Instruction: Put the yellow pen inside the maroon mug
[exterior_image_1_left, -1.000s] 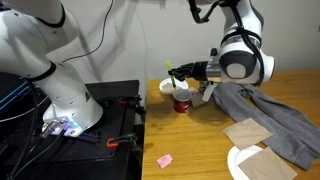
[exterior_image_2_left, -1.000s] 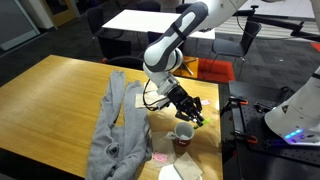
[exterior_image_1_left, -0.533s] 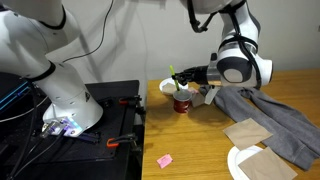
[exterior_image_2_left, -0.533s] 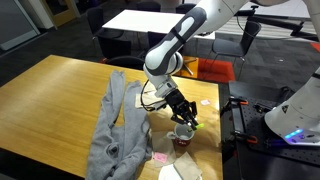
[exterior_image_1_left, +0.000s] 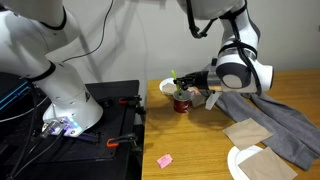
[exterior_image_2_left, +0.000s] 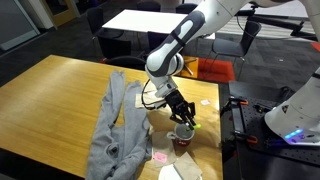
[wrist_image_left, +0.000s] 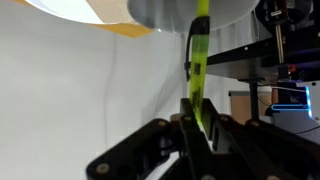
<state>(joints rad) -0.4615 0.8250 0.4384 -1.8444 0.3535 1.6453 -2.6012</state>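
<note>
My gripper (exterior_image_1_left: 183, 80) is shut on the yellow pen (exterior_image_1_left: 174, 78) and holds it tilted with its lower end inside the maroon mug (exterior_image_1_left: 182, 101), which stands on the wooden table next to the white bowl. In an exterior view the gripper (exterior_image_2_left: 187, 118) with the pen (exterior_image_2_left: 192, 122) hangs right over the mug (exterior_image_2_left: 184, 133). In the wrist view the pen (wrist_image_left: 199, 60) runs up from between the shut fingers (wrist_image_left: 198, 122) toward a pale round object at the top. The mug's inside shows through its open top.
A white bowl (exterior_image_1_left: 168, 87) stands behind the mug. A grey cloth (exterior_image_1_left: 262, 118) (exterior_image_2_left: 118, 128) lies across the table. Brown paper pieces (exterior_image_1_left: 246, 131), a white plate (exterior_image_1_left: 240, 166) and a pink paper square (exterior_image_1_left: 164, 160) lie near the front. My white arm's base (exterior_image_1_left: 60, 95) stands on a black stand.
My gripper has moved down over the mug with the pen.
</note>
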